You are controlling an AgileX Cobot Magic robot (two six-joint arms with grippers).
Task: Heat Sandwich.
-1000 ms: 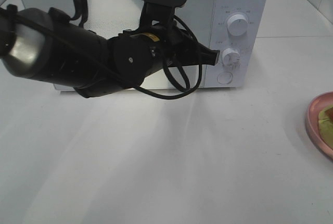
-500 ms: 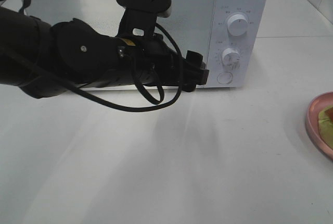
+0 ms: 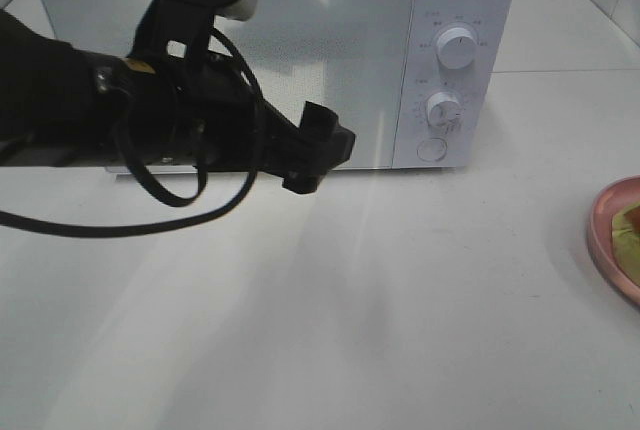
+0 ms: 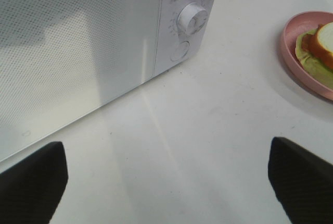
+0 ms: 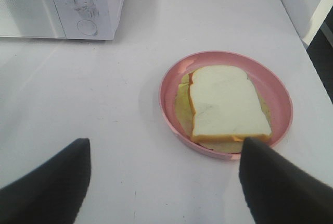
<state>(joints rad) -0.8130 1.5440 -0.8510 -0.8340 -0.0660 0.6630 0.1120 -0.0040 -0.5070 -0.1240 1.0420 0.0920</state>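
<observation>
Two claws stand apart, empty: left claw (image 3: pixel 318 145) before the shut microwave (image 3: pixel 330 40), right claw (image 5: pixel 164 182) above the sandwich (image 5: pixel 226 107) on its pink plate (image 5: pixel 171 78). Bread may be crushed if gripped hard, or the plate tipped.

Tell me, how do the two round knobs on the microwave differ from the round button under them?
The two knobs, upper and lower, stick out from the microwave panel, while the button lies nearly flat. Each knob has a ring of small printed marks around it; the button has none that I can make out. The knobs sit higher on the panel, the button lowest. All three are white, round and lined up on the right side of the front.
</observation>
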